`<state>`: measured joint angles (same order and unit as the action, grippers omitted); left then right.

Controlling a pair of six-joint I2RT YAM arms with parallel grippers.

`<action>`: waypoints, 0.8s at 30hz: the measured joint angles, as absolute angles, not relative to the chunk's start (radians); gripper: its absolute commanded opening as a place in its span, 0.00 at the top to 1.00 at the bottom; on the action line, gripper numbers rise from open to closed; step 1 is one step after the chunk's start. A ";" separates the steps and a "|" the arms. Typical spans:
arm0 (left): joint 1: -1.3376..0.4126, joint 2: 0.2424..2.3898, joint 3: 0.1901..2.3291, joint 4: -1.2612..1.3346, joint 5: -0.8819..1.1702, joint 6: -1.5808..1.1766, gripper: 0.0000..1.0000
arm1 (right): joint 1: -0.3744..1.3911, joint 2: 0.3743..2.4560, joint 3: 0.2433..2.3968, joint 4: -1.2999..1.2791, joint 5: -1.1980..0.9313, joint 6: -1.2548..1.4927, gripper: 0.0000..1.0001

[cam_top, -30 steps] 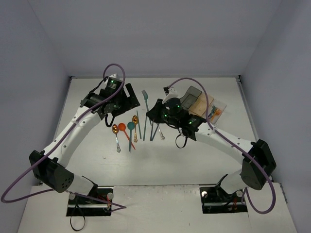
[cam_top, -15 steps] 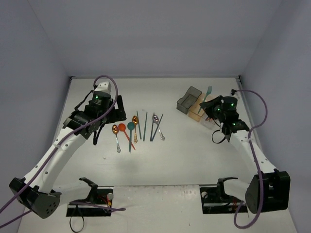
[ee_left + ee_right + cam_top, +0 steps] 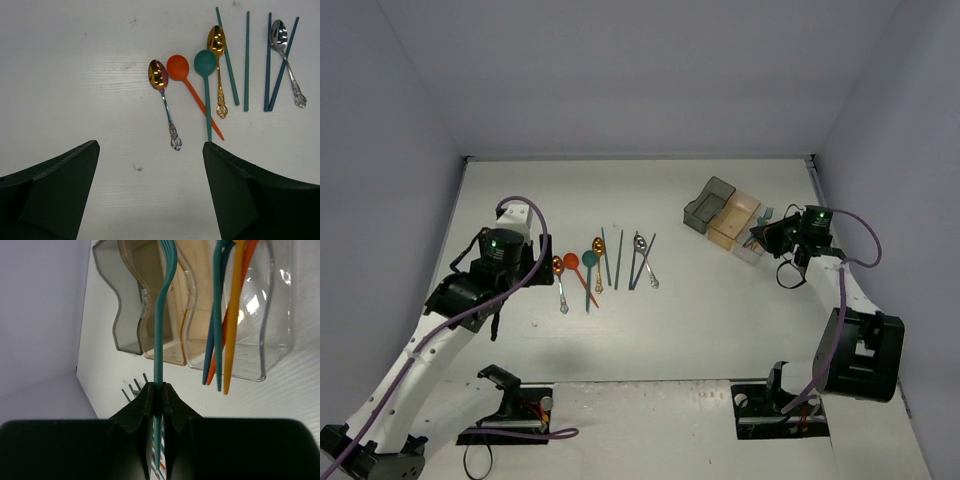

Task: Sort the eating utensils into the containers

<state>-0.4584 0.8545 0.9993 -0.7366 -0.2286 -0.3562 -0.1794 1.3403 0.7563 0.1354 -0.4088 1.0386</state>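
Several eating utensils lie in a row on the white table: an iridescent metal spoon (image 3: 162, 90), an orange spoon (image 3: 180, 70), a teal spoon (image 3: 205, 65), a gold spoon (image 3: 216, 42), a silver spoon (image 3: 280, 40) and slim teal sticks (image 3: 246, 60). My left gripper (image 3: 150, 150) hangs open just short of their handles, holding nothing. The right gripper (image 3: 157, 387) is shut on a teal fork (image 3: 160, 330), whose head points over the orange-tan container (image 3: 187, 300). The dark grey container (image 3: 120, 305) and the clear container (image 3: 270, 315) flank the orange-tan one. Teal and orange utensils (image 3: 220, 335) stand in the clear one.
The three bins (image 3: 732, 220) sit in a diagonal row at the back right, close to the right wall. The right gripper (image 3: 767, 232) is beside the clear bin. The utensil row (image 3: 605, 262) lies mid-table, right of the left wrist (image 3: 495, 250).
The right arm has carried the teal fork from the utensil row over to the bins. The left arm has drawn back toward the near left, its jaws opening slightly wider.
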 measured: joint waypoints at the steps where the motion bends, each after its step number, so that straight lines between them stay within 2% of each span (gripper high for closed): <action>1: -0.458 0.849 0.991 -0.737 -0.232 -0.352 0.17 | -0.187 1.352 0.756 0.135 -0.412 1.043 1.00; 17: -0.458 0.832 0.889 -0.707 -0.245 -0.317 0.17 | -0.242 1.517 0.790 0.138 -0.439 1.051 0.96; 20: -0.458 0.828 0.889 -0.697 -0.243 -0.316 0.17 | -0.242 1.537 0.798 0.138 -0.443 1.051 0.92; 24: -0.458 0.827 0.889 -0.690 -0.241 -0.316 0.17 | -0.242 1.553 0.814 0.138 -0.447 1.046 0.80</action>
